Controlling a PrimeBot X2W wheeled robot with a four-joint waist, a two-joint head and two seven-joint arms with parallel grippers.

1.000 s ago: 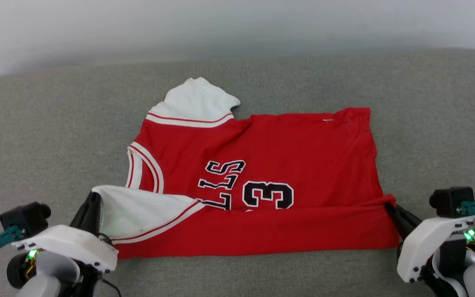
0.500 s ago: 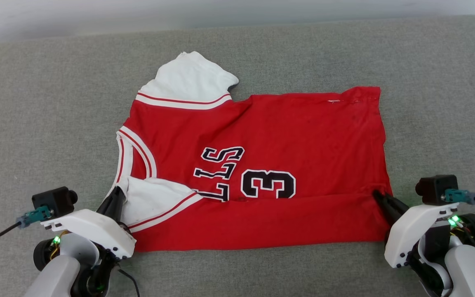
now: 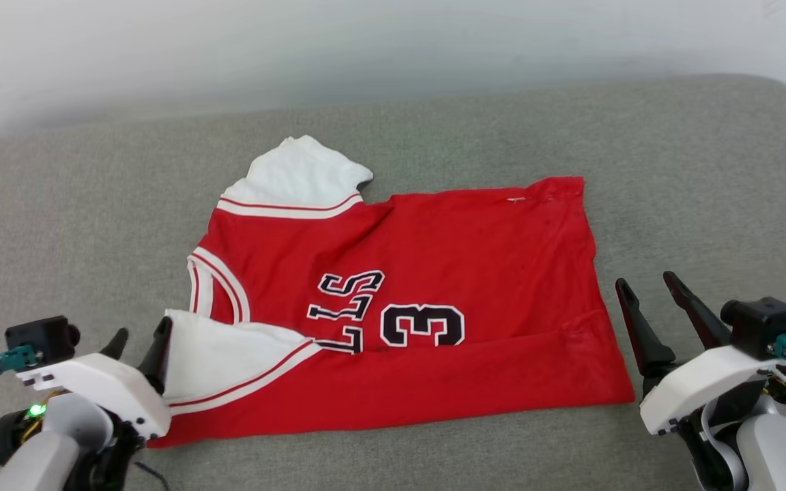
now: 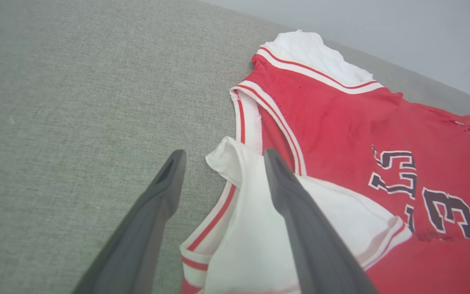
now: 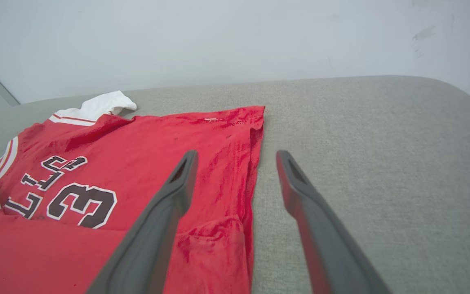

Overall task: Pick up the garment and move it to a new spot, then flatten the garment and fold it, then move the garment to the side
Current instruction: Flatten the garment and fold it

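I have both tools standing open with nothing in them. The left tool (image 3: 142, 331) sits at the collar end of the garment (image 3: 434, 259). In its wrist view one finger lies over the near white sleeve (image 3: 229, 358), the other over bare worktop (image 3: 707, 170), and the sleeve's corner is between them. The right tool (image 3: 645, 279) is just beside the hem end. There one finger hangs over red cloth, the other over the grey covering, and the garment's side edge runs up between the jaws. The garment lies lengthwise across the middle of the worktop, collar toward my left and hem toward my right. Its near long edge is turned up as a folded band (image 3: 434, 385) that covers the lower part of the letters and the number. The far white sleeve (image 3: 297, 174) sticks out past the back edge. I judge the cloth to be thin, light and quite limp. It should drape and crease wherever it is unsupported, and the woven covering will probably drag on it rather than let it slide. I would pinch it at the doubled corners of the folded band, taking both layers, or at the striped sleeve trim where the seam gives some body. A single loose layer would likely pull away and undo the fold.
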